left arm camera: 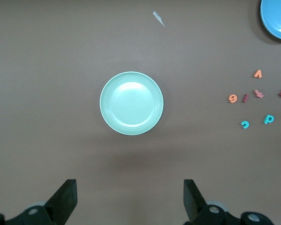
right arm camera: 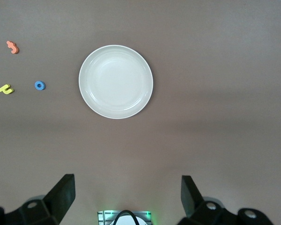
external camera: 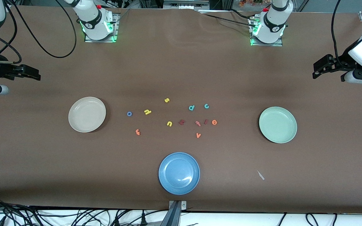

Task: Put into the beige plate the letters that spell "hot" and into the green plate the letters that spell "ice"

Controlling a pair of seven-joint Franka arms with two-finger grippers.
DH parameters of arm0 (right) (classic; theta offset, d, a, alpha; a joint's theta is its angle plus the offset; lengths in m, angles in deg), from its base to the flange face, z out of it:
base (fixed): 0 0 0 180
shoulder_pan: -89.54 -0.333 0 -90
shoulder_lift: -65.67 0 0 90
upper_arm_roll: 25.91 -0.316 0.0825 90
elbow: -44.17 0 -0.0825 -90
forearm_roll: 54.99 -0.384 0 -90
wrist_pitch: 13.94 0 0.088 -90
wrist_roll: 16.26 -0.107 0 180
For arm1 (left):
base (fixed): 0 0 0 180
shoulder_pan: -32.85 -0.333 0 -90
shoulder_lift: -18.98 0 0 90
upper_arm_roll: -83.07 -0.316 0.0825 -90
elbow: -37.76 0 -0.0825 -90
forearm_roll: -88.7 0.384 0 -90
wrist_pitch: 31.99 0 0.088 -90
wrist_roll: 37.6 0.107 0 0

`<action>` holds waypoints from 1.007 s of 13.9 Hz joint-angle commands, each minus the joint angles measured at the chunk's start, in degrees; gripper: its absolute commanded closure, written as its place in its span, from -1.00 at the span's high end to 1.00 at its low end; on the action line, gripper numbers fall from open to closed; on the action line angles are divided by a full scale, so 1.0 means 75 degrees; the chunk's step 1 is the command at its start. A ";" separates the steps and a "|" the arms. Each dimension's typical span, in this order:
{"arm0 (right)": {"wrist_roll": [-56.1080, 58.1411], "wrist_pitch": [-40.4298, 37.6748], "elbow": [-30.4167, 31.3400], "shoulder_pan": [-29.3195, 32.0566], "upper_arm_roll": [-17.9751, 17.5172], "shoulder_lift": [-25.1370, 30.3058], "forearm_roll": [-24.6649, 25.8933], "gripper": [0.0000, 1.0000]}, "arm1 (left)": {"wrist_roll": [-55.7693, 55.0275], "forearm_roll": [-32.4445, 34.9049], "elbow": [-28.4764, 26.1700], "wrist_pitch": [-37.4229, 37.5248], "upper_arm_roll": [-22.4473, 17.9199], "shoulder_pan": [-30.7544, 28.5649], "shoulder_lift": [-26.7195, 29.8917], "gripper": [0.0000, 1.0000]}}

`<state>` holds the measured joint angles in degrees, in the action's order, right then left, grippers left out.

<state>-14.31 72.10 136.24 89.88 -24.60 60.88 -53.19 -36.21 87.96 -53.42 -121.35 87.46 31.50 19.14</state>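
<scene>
The beige plate [external camera: 87,114] [right arm camera: 115,81] lies empty toward the right arm's end. Beside it on the table are the blue o [external camera: 129,114] [right arm camera: 40,85], yellow h [external camera: 147,111] [right arm camera: 5,88] and orange t [external camera: 137,132] [right arm camera: 12,47]. The green plate [external camera: 277,124] [left arm camera: 131,103] lies empty toward the left arm's end. On the table toward the middle from it are the teal c [external camera: 206,106] [left arm camera: 244,124], dark red i [external camera: 205,121] [left arm camera: 245,98] and orange e [external camera: 214,122] [left arm camera: 232,98]. My left gripper [external camera: 320,66] [left arm camera: 129,187] and right gripper [external camera: 30,72] [right arm camera: 126,183] hang open and empty, each high over its own end of the table.
A blue plate [external camera: 179,173] sits nearest the front camera. Other loose letters lie among the task's own: a yellow s [external camera: 167,100], yellow u [external camera: 169,123], teal d [external camera: 191,108], dark red angular letter [external camera: 182,122], pinkish t [external camera: 198,123] and orange v [external camera: 198,135]. A small white scrap [external camera: 260,175] lies near the green plate.
</scene>
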 commanded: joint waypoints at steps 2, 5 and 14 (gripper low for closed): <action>-0.0062 -0.0175 -0.0217 0.0037 -0.0010 -0.0076 -0.0158 1.00 | 0.0072 -0.0112 0.0240 0.0172 0.0013 -0.0055 -0.0104 1.00; -0.0061 -0.0163 -0.0217 0.0025 -0.0022 -0.0076 -0.0170 1.00 | 0.0072 -0.0112 0.0240 0.0172 0.0013 -0.0055 -0.0104 1.00; -0.0038 -0.0163 -0.0217 0.0049 -0.0010 -0.0111 -0.0405 1.00 | 0.0072 -0.0112 0.0240 0.0172 0.0013 -0.0055 -0.0104 1.00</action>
<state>-14.31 72.10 136.24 89.89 -24.61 60.75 -55.15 -36.21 87.96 -53.42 -121.34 87.46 31.49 19.14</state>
